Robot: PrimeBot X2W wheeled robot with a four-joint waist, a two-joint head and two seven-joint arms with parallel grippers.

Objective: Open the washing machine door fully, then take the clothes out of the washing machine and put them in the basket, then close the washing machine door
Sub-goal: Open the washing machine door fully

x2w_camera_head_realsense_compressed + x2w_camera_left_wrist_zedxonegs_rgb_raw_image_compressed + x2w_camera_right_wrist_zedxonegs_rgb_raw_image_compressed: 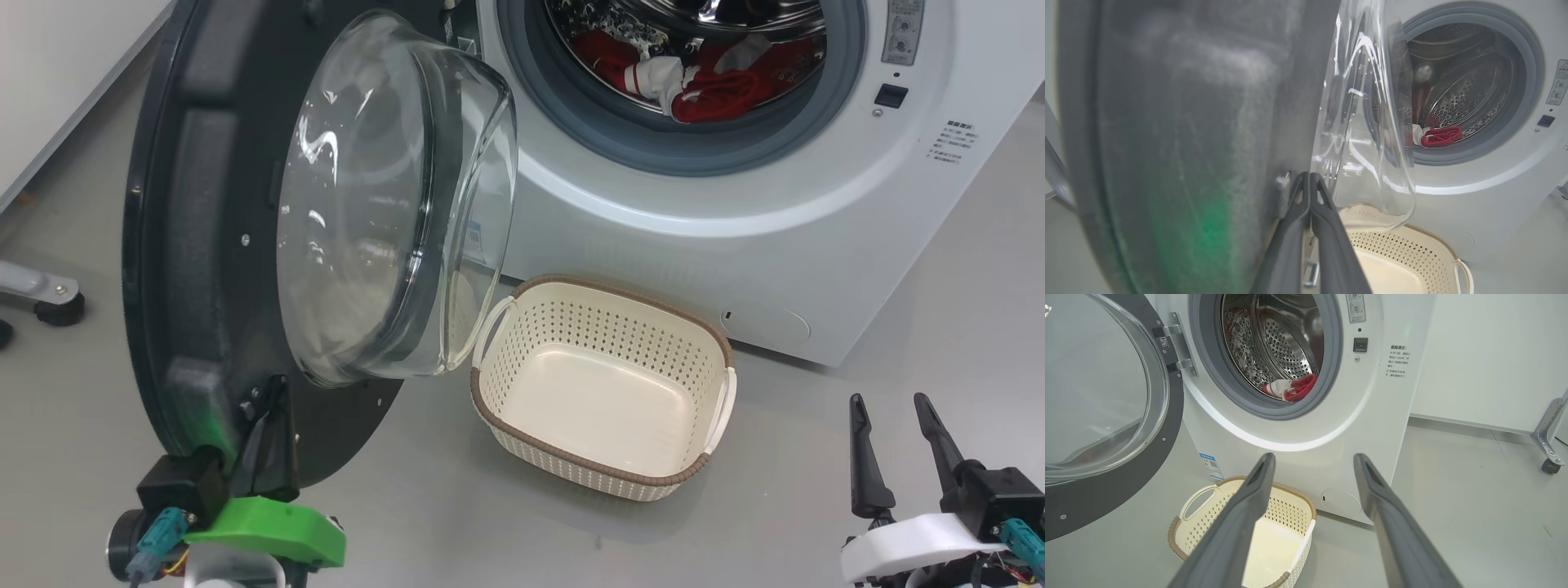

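The washing machine (pixel 735 237) stands with its black door (pixel 188 245) swung out to the left, the clear glass bowl (pixel 392 204) facing the basket. Red and white clothes (pixel 702 82) lie in the steel drum, and show as clothes (pixel 1441 136) and clothes (pixel 1298 388) in the wrist views. The cream basket (pixel 596 472) sits on the floor in front of the machine with nothing in it. My left gripper (pixel 273 390) is shut, its tips (pixel 1309 176) against the door's inner face (pixel 1188 143) just below the bowl. My right gripper (pixel 888 402) is open at the lower right, and holds nothing to the right of the basket (pixel 1204 535).
A metal leg with a black castor (pixel 45 298) stands on the grey floor at the far left. Another castor frame (pixel 1549 457) stands by the white wall to the right of the machine. Open floor lies right of the basket.
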